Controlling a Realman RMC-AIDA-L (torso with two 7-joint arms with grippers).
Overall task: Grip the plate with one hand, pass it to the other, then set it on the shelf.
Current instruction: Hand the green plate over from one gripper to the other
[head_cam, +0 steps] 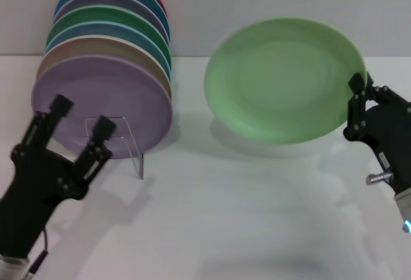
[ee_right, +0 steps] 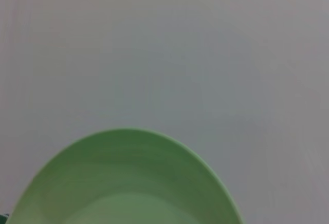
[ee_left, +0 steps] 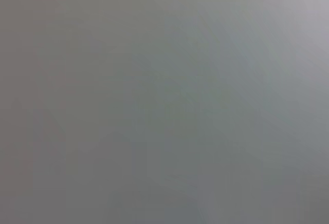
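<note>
The right end effector [head_cam: 357, 103] is clamped on the right edge of the plate [head_cam: 282, 78], with one finger on each side of the rim, and it holds this plate tilted in the air above the white worktop [head_cam: 257, 216], on the right half of the head view. The face of the plate is turned toward the camera and a soft shadow lies on the worktop under it. In the right wrist view the pale green plate [ee_right: 128, 183] fills the lower part, with only the plain pale surface behind it. The left end effector [head_cam: 80, 122] is on the left side, high over the worktop, and its two black fingers stand apart with nothing between them. It is just in front of the shelf [head_cam: 119, 142], a small clear wire rack which stands on the worktop. A row of coloured plates [head_cam: 109, 42] stands upright in this shelf, and the lavender plate [head_cam: 103, 100] is the front one. The plate in the right end effector is well apart from the shelf. The left wrist view shows only a plain grey surface.
</note>
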